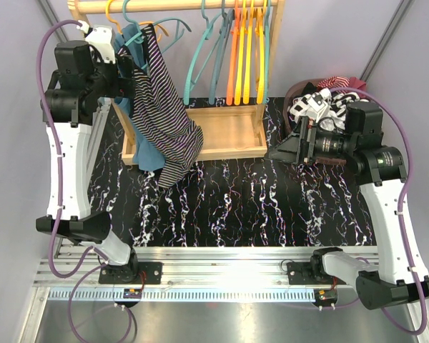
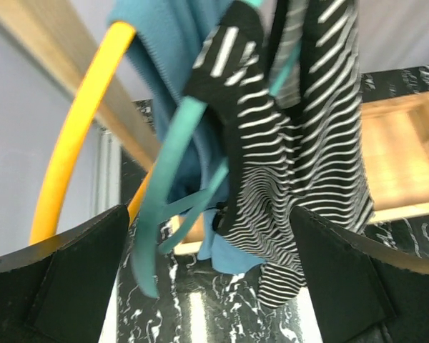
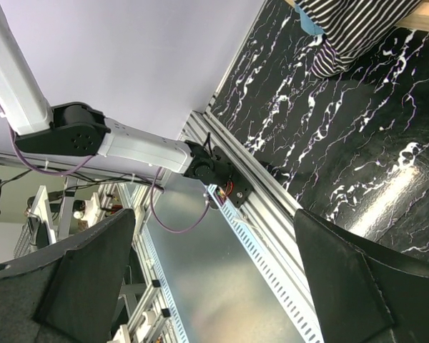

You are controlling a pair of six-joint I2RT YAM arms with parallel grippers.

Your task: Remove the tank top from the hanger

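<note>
The black-and-white striped tank top (image 1: 161, 107) hangs from a teal hanger (image 1: 139, 34) at the left end of the wooden rail (image 1: 171, 6), with a blue garment (image 1: 149, 153) behind it. My left gripper (image 1: 129, 82) is open, level with the top's upper part, touching or nearly touching its left side. In the left wrist view the tank top (image 2: 293, 179) and teal hanger (image 2: 168, 179) hang between my spread fingers (image 2: 79, 279), not clamped. My right gripper (image 1: 275, 151) is open and empty over the table's right side. The right wrist view shows only the top's hem (image 3: 357, 21).
Several empty teal, orange and yellow hangers (image 1: 239, 50) hang on the rail to the right. The rack's wooden base (image 1: 225, 132) sits on the black marbled table (image 1: 257, 207). A pile of clothes (image 1: 322, 96) lies at the back right. A yellow hanger (image 2: 71, 157) hangs left of the teal one.
</note>
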